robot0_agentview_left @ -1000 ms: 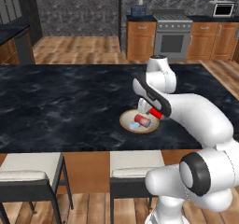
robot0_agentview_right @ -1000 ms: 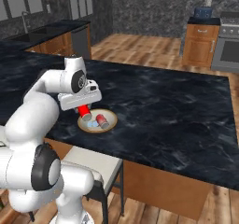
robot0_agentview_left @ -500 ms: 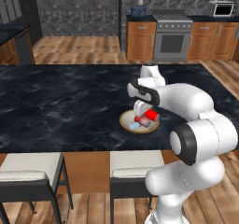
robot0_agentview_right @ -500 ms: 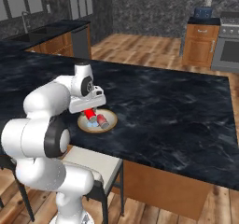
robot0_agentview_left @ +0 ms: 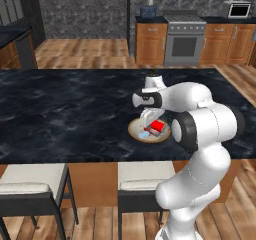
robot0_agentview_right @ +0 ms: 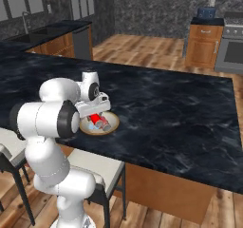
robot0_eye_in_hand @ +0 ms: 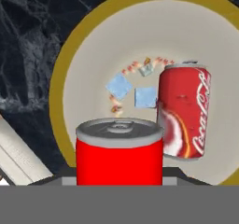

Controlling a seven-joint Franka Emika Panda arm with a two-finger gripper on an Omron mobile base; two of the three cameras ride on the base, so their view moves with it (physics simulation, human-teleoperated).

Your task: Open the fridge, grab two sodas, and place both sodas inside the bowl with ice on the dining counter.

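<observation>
The tan-rimmed bowl [robot0_agentview_left: 134, 130] [robot0_agentview_right: 112, 126] [robot0_eye_in_hand: 60, 73] sits on the black dining counter [robot0_agentview_left: 70, 114] [robot0_agentview_right: 171, 108] near its front edge, with ice cubes [robot0_eye_in_hand: 119, 87] inside. My gripper [robot0_agentview_left: 150, 121] [robot0_agentview_right: 95, 113] hangs low over the bowl, shut on a red soda [robot0_agentview_left: 158, 127] [robot0_agentview_right: 97, 118] [robot0_eye_in_hand: 119, 153]; the can's silver top faces the hand camera. A second red soda [robot0_agentview_right: 105, 126] [robot0_eye_in_hand: 183, 111] lies in the bowl just beyond it. The fridge is out of view.
Two white-seated chairs [robot0_agentview_left: 30, 179] [robot0_agentview_left: 142, 176] stand under the counter's front edge. Wooden cabinets and a steel oven [robot0_agentview_left: 184, 46] line the far wall. A shorter dark counter with a sink [robot0_agentview_right: 42, 32] is at the far left.
The gripper has come down a little toward the bowl with the soda still in it. The arm's elbow has risen.
</observation>
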